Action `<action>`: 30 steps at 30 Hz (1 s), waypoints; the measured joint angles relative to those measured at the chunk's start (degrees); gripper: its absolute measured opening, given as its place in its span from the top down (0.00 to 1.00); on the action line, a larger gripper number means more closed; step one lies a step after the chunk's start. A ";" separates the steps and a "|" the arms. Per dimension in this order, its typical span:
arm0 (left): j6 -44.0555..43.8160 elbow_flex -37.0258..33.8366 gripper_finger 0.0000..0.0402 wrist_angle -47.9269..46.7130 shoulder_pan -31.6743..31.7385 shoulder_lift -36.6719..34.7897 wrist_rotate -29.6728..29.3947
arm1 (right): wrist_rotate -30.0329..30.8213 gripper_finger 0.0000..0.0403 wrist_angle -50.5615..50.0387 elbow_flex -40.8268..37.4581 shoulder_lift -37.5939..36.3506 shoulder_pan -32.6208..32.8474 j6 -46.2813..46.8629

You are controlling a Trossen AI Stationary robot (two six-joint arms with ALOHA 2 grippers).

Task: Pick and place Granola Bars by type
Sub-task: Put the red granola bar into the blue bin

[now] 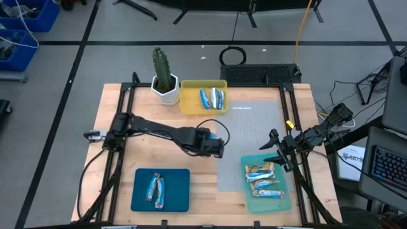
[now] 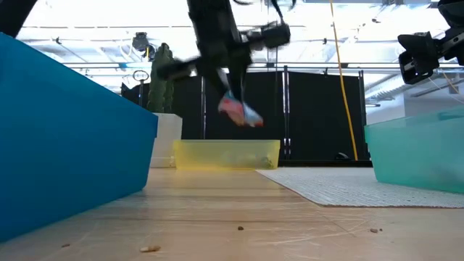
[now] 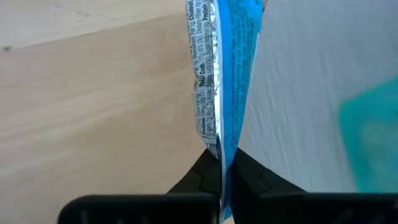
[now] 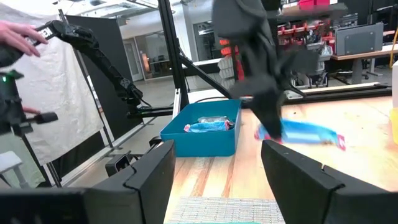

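My left gripper (image 1: 216, 147) hangs over the middle of the table, shut on a blue-and-silver granola bar (image 3: 224, 74), which also shows lifted in the low view (image 2: 239, 112) and the right wrist view (image 4: 308, 132). In the high view the gripper hides all but a blue end of the bar. A yellow tray (image 1: 188, 107) at the far side holds blue bars (image 1: 212, 98). Two blue bars (image 1: 156, 189) lie in a dark blue tray (image 1: 181, 191) at the near left. A light teal tray (image 1: 280, 205) at the near right holds tan bars (image 1: 264, 180). My right gripper (image 1: 275, 151) waits open beside the teal tray. My left gripper pinches the bar near one end (image 3: 222, 155) between its two fingers, with the flat wrapper standing edge-on in the gap. The fingers (image 2: 226, 83) come steeply from above. The bar juts out past the fingertips, tilted, and is lifted clear of the table.
A cactus in a white pot (image 1: 164, 81) stands at the far left beside the yellow tray. A grey mat (image 1: 251, 137) covers the table's right half. Black frame rails (image 1: 126, 108) run along the table's sides. A person's hand (image 4: 18, 36) shows beyond the table.
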 joint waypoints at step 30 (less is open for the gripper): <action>-19.26 0.00 0.98 -16.90 -13.45 -21.18 1.56 | 0.00 0.42 0.00 0.01 0.02 0.00 0.00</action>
